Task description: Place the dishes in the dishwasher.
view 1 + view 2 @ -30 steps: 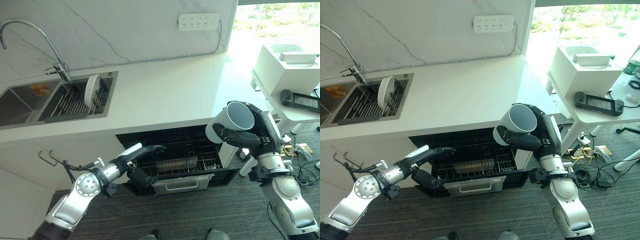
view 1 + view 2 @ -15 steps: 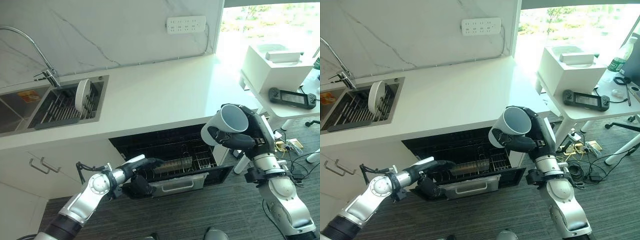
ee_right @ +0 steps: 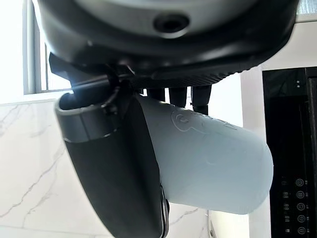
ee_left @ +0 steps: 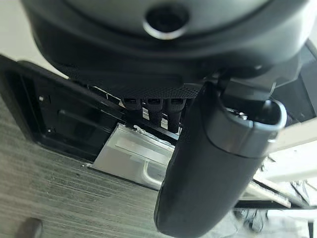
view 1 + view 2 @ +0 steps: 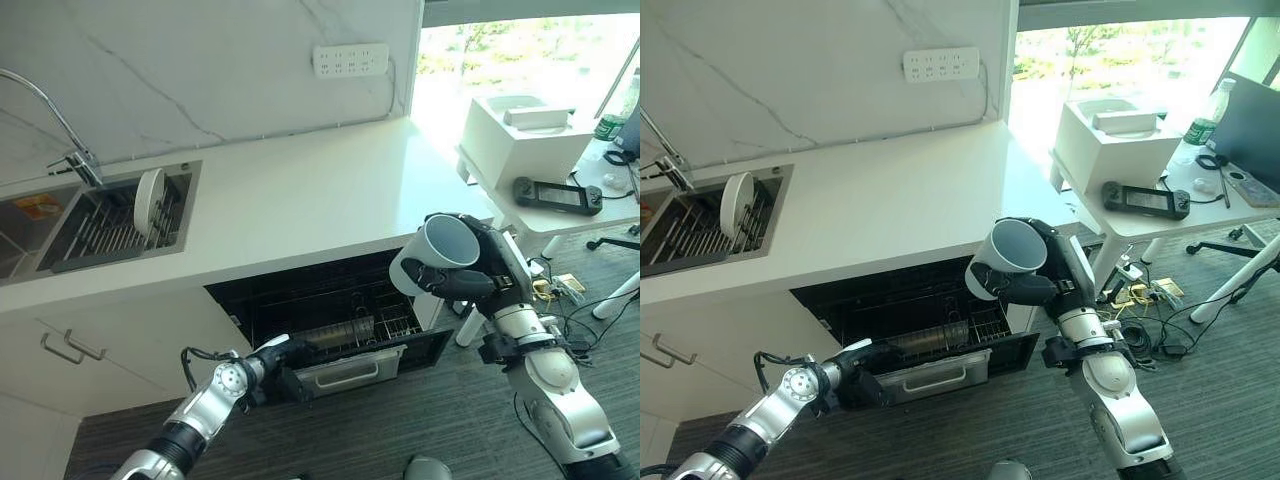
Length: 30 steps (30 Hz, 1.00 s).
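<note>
1. Right hand (image 5: 470, 282) raised in front of the tabletop (image 5: 300, 200) edge, above the right end of the open dishwasher (image 5: 335, 310); fingers and thumb curled round a pale cup (image 5: 432, 262); cup tilted, mouth facing up and toward the camera; right wrist view shows the thumb across the cup's side (image 3: 208, 168) and the fingers behind it.
2. Left hand (image 5: 845, 372) low, at the left front of the pulled-out dishwasher rack (image 5: 940, 345); in the left wrist view the fingers (image 4: 151, 106) reach to the rack's front edge, thumb (image 4: 208, 163) standing out before them; cannot tell whether the fingers grip the rack.
3. Rack: wire basket with a grey front panel and handle (image 5: 350, 368); dishwasher door (image 5: 440, 345) down.
4. Sink (image 5: 60, 235) set in the tabletop at the left, tap (image 5: 60, 135) behind it; one white plate (image 5: 149, 202) upright on edge in the sink's drying rack, well apart from both hands.
5. White side table (image 5: 1160, 215) to the right; white box (image 5: 1115, 135) and a dark handheld controller (image 5: 1143, 200) on it.
6. Power strip (image 5: 350, 59) on the marble wall above the tabletop.
</note>
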Motion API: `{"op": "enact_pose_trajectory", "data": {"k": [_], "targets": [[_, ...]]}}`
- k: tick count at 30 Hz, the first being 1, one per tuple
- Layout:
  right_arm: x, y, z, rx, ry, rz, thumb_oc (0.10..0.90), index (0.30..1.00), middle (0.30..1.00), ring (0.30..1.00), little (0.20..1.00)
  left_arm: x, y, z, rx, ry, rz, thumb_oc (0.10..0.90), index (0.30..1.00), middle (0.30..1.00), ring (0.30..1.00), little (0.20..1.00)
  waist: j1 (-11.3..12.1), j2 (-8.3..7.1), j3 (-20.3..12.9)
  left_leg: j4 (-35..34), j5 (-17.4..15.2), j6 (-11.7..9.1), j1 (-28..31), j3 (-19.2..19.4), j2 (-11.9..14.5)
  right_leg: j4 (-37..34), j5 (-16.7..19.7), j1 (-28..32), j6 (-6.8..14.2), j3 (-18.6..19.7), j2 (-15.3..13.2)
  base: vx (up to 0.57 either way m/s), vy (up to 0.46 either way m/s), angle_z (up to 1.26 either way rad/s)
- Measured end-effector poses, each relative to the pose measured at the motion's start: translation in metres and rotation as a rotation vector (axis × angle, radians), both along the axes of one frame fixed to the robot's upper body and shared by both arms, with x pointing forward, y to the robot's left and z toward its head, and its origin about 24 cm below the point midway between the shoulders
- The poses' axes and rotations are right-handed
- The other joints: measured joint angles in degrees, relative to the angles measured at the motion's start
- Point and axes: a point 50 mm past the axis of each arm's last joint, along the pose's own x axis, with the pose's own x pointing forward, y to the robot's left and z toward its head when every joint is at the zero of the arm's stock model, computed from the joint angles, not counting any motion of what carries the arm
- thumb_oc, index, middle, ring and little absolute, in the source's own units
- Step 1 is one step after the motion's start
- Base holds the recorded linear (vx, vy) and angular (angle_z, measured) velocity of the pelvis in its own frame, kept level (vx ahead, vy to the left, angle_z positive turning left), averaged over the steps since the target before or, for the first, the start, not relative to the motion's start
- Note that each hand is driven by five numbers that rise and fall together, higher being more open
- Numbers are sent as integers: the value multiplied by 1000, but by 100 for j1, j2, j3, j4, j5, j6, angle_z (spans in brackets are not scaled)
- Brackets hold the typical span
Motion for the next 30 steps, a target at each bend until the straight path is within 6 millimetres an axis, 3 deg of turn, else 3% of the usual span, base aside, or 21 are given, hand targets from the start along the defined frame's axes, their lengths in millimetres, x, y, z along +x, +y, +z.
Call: {"op": "enact_pose_trajectory", "data": {"k": [4, 9, 14, 17, 24, 27, 30], "targets": [[0, 4, -3, 2, 19, 28, 400, 300, 300, 300, 300, 4, 2, -8, 55, 76, -28, 800, 900, 900, 900, 900, -113, -32, -106, 80, -20, -42, 39, 12, 26, -7, 6, 63, -15, 38, 27, 36, -4, -5], [0, 8, -7, -6, 54, 46, 400, 300, 300, 300, 300, 3, -2, -12, 195, 265, -208, 800, 900, 900, 900, 900, -250, -27, -310, 126, -119, -43, 75, 94, 28, -26, -5, 94, 4, 109, 27, 13, 20, -9], [0, 11, -12, -17, 96, 60, 400, 300, 300, 300, 300, 1, -9, -10, 157, 451, -272, 800, 900, 900, 900, 900, -304, 52, -382, 227, -218, -27, 63, 167, 35, -50, 7, 92, 31, 198, 37, 6, 33, -7], [0, 11, -12, -22, 97, 73, 400, 300, 300, 300, 300, -14, -24, -11, 121, 637, -432, 800, 900, 900, 900, 900, -310, 84, -391, 224, -229, -16, 40, 165, 25, -67, 12, 90, 35, 182, 31, 0, 22, 2], [2, 11, -10, -51, 100, 88, 400, 300, 300, 300, 300, -12, -33, 7, 184, 644, -551, 800, 900, 900, 900, 900, -342, 273, -382, 195, -233, -14, -3, 164, 19, -111, 12, 86, 35, 137, 31, -8, 18, 2], [2, 8, -11, -74, 115, 83, 400, 300, 300, 300, 300, -16, -24, 11, 124, 620, -516, 800, 900, 900, 900, 900, -335, 382, -369, 148, -227, -22, 5, 159, 19, -128, 10, 88, 38, 89, 35, 0, 0, 0], [1, 6, -11, -81, 115, 77, 400, 300, 300, 300, 300, -22, -12, 18, 1, 543, -429, 800, 900, 900, 900, 900, -234, 369, -328, 108, -204, -36, 5, 143, 20, -133, 6, 89, 44, 60, 30, -11, -10, 3]]}}
